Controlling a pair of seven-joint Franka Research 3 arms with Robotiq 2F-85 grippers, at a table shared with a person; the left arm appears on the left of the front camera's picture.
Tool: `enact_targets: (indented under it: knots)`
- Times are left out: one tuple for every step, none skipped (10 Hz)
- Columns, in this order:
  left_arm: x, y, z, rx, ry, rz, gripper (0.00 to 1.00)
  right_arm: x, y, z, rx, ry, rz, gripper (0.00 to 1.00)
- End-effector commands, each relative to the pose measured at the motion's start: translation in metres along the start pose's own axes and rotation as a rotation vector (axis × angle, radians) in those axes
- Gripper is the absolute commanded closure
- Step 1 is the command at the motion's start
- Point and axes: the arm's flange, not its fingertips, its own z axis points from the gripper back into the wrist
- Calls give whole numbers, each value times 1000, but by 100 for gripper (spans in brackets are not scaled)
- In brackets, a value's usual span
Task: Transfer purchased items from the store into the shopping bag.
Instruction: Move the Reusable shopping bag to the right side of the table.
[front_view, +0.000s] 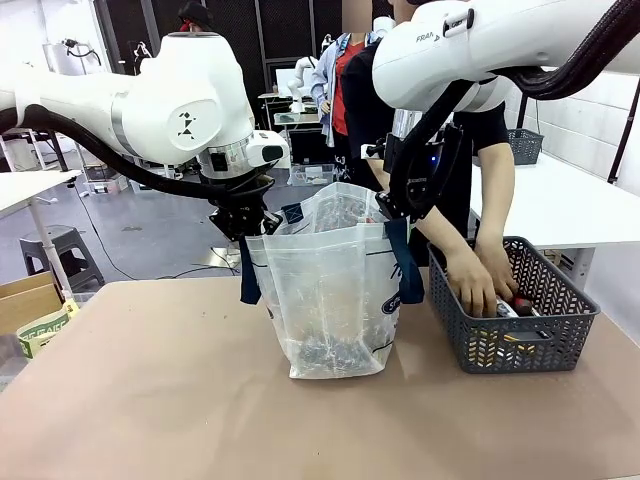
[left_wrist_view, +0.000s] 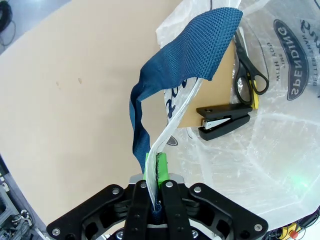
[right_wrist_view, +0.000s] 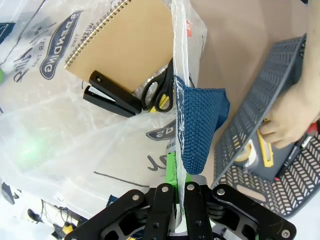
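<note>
glossy translucent plastic bag (front_view: 330, 290), woven cloth handles (left_wrist_view: 185, 60)

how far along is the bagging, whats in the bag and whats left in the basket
Done: a stapler, scissors and a spiral notebook lie inside the shopping bag. In hand: the left gripper and right gripper are shut on the bag's rim, holding it open, while the person's hands dig in the basket. Left: a few items in that basket.

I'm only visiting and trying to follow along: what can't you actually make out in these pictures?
- Front view: the goods in the basket, behind its mesh wall and the person's hands.
- Front view: what lies in the shopping bag, smeared by crinkled plastic.
- Left wrist view: the logo, cut off by the right edge.
- Right wrist view: those goods, partly under the person's hand.
</note>
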Motion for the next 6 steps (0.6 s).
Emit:
enact_targets:
  knots:
    - [-1,1,0,1,0,4,100,0,0,-1,0,1,0,100]
    - [-1,1,0,1,0,4,100,0,0,-1,0,1,0,100]
    - [-1,1,0,1,0,4,100,0,0,-1,0,1,0,100]
    - [-1,1,0,1,0,4,100,0,0,-1,0,1,0,100]
    - [-1,1,0,1,0,4,100,0,0,-1,0,1,0,100]
    - [-1,1,0,1,0,4,100,0,0,-1,0,1,0,100]
